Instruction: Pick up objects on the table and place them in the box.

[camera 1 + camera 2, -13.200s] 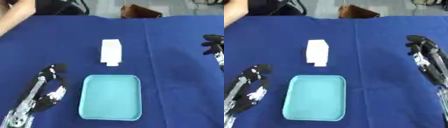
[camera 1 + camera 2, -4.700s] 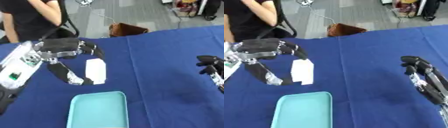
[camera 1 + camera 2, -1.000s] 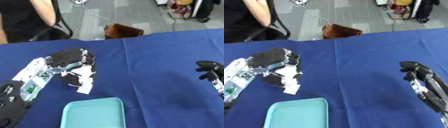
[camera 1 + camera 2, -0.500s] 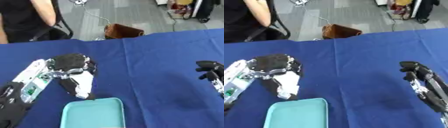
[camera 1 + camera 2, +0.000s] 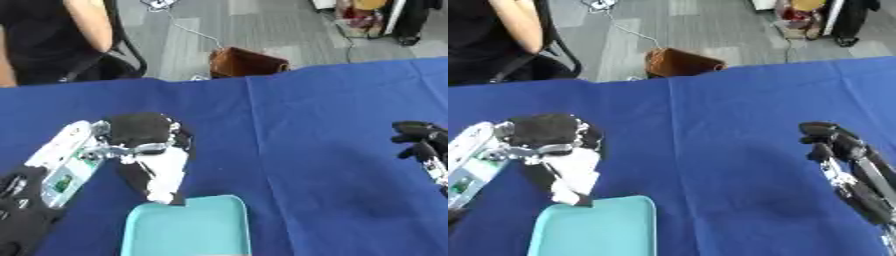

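My left hand (image 5: 140,134) comes in from the lower left with its fingers curled round a white box-shaped object (image 5: 168,172). The object hangs tilted, its lower end just above the far left corner of the light blue tray (image 5: 188,232), which lies at the near edge of the blue table. My right hand (image 5: 839,150) rests at the right side, fingers relaxed and holding nothing, well away from the tray.
The blue cloth covers the whole table (image 5: 324,150). Beyond the far edge stand a brown bag (image 5: 245,62) on the floor and a chair with a person in black at the far left.
My left hand has picked the white object up from the cloth and brought it toward me, to the tray's far left corner. The right hand has moved slightly.
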Motion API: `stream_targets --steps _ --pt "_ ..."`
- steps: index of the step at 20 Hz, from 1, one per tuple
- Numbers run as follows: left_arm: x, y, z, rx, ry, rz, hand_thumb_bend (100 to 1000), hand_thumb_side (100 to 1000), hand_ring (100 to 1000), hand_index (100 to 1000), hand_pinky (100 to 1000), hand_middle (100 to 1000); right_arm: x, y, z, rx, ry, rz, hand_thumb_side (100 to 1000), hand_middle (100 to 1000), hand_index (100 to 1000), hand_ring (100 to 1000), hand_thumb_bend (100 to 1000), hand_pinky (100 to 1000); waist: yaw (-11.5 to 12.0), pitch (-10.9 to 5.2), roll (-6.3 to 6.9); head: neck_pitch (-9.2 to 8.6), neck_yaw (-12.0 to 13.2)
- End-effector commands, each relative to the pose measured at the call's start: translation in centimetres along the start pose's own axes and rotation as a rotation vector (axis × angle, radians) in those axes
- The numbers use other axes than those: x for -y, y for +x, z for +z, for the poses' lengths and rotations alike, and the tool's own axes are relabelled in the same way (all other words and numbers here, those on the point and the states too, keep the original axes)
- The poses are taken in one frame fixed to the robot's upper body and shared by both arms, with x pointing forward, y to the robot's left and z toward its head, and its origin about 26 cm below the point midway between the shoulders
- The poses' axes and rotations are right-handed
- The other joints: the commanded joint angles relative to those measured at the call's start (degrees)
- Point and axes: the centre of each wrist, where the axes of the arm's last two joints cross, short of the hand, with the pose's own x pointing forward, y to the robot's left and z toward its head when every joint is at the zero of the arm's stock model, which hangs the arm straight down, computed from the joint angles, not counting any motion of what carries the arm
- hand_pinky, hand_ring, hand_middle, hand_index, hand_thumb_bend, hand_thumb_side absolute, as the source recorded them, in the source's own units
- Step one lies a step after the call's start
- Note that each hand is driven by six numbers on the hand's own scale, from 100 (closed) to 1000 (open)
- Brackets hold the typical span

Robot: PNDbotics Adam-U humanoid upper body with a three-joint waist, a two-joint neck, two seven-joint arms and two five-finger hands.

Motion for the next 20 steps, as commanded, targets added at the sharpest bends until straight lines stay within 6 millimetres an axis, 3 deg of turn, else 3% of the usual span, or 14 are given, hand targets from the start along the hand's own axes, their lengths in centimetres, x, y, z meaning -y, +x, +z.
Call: stream_targets --steps 1,2,6,10,20 --pt "0.27 -0.32 0.66 -0.030 -0.030 0.000 266 227 100 524 100 372 0.70 0.54 -0.35 0.023 -0.010 0.013 862 848 856 782 100 646 0.1 -0.92 -0.47 -0.01 0.1" --pt "0.26 -0.31 0.70 -0.035 -0.030 -0.001 100 100 100 327 100 215 0.70 0.53 -0.35 0.022 -0.010 0.013 861 848 856 782 100 646 0.1 -0.97 -0.47 0.01 0.1" --pt "0.14 -0.19 0.84 -0.048 -0.054 -0.023 100 100 100 184 100 135 0.64 0.46 -0.24 0.019 -0.010 0.012 861 848 856 782 100 646 0.4 -1.36 -0.43 0.19 0.2" --pt "0.07 -0.08 0.84 -0.045 -0.068 -0.033 100 107 100 139 100 104 0.59 0.42 -0.18 0.016 -0.009 0.012 859 848 856 782 100 646 0.7 -1.60 -0.48 0.30 0.4" --pt "0.04 0.02 0.82 -0.041 -0.083 -0.018 100 134 100 129 100 100 0.55 0.35 -0.15 0.014 -0.008 0.011 858 848 857 782 100 647 1.1 -1.85 -0.77 0.39 0.6"
